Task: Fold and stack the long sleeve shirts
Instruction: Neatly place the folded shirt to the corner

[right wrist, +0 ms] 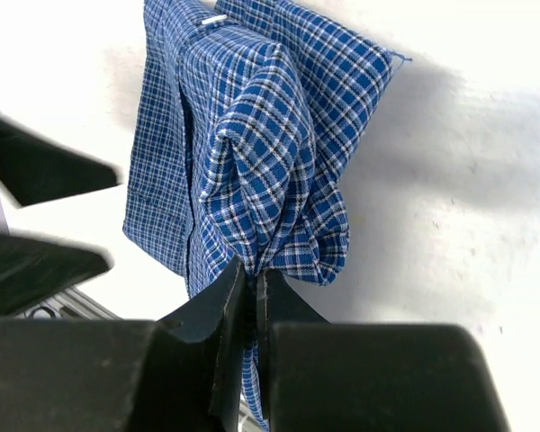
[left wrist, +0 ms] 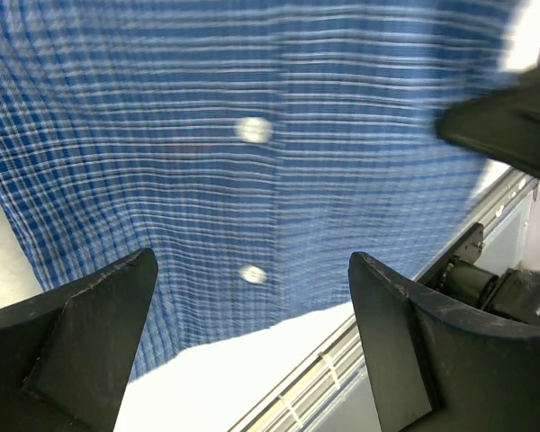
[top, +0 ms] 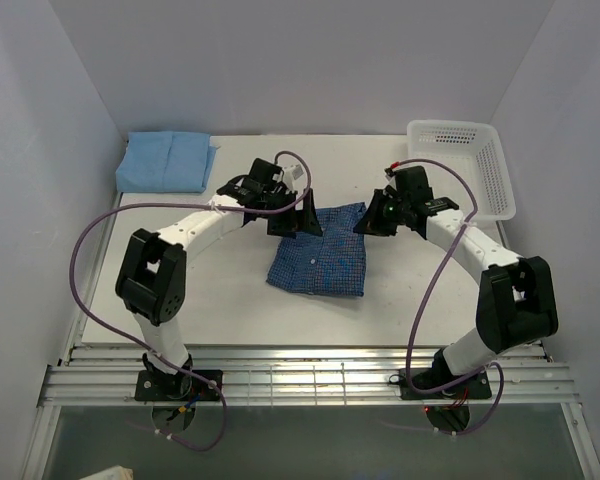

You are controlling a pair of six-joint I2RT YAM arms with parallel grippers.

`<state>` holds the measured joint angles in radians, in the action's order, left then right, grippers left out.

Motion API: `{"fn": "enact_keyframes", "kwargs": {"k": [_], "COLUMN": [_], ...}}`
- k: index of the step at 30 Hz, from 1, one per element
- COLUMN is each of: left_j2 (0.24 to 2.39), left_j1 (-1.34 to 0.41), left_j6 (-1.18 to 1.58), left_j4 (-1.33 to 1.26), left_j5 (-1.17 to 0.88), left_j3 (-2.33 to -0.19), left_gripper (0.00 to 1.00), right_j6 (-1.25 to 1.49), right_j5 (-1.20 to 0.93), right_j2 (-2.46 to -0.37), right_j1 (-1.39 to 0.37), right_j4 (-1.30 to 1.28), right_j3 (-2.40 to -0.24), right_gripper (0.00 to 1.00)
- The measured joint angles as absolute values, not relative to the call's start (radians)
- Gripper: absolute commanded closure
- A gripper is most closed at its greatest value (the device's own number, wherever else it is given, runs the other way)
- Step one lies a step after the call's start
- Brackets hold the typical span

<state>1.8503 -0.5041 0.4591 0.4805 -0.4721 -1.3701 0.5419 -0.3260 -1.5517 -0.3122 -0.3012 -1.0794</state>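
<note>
While the right gripper (right wrist: 250,277) sits with its jaws pressed together on a bunched fold of the dark blue check shirt (right wrist: 252,117), the cloth puckers right at the pinch and bunches up in rumpled, raised folds beyond it over the white table (top: 230,310).

Over to the left gripper (left wrist: 252,261): jaws spread wide, nothing between them, poised over the front of that same shirt. Whether the fingers touch the cloth, I cannot tell. Two white buttons show in the gap, one button (left wrist: 253,130) further off and a second button (left wrist: 251,274) close to the fingertips.

From above, the shirt count is two. The check one lies mid-table as a rough rectangle, with a gripper at each far corner, the left one at the far left and the right one at the far right. The plain light blue shirt (top: 167,162) lies folded at the far left corner, well apart from both grippers.

One white mesh basket (top: 450,126) stands at the far right corner. Two purple cables (top: 80,260) loop off the arms, one each.

As for writing, a small white tab (right wrist: 214,18) shows on the check shirt's far end, too small to read.
</note>
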Motion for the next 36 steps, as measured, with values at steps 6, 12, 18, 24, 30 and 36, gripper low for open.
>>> {"fn": "enact_keyframes", "kwargs": {"k": [6,12,18,24,30,36], "left_j2": [1.731,1.712,1.731,1.731,1.751,1.811], "left_j1": [-0.604,-0.764,-0.918,-1.000,-1.037,-1.061], "left_j6": [0.437,0.435,0.461,0.523,0.583,0.625], "left_j4": [0.518,0.527,0.540,0.530,0.513,0.504], "left_j5": [-0.416,-0.337,-0.138,0.110,0.282,0.334], "left_j3": [-1.437,-1.448,-1.446,-1.446,-1.448,-1.451], "left_gripper": [0.02,0.02,0.02,0.02,0.02,0.02], "right_j6": [0.615,0.701,0.754,0.804,0.857,0.894], "right_j5": [-0.221,-0.158,-0.120,-0.102,-0.100,-0.088], "right_j2": [-1.515,-1.487,-1.480,-1.457,-1.454,-1.454], "right_j1": [-0.347,-0.380,-0.406,-0.430,-0.455,-0.472], "right_j4": [-0.426,-0.492,-0.560,-0.587,-0.590,-0.587], "right_j3": [-1.100,-1.124,-1.201,-1.208,-1.208,-1.208], "right_gripper": [0.92,0.92,0.92,0.92,0.92,0.92]}}
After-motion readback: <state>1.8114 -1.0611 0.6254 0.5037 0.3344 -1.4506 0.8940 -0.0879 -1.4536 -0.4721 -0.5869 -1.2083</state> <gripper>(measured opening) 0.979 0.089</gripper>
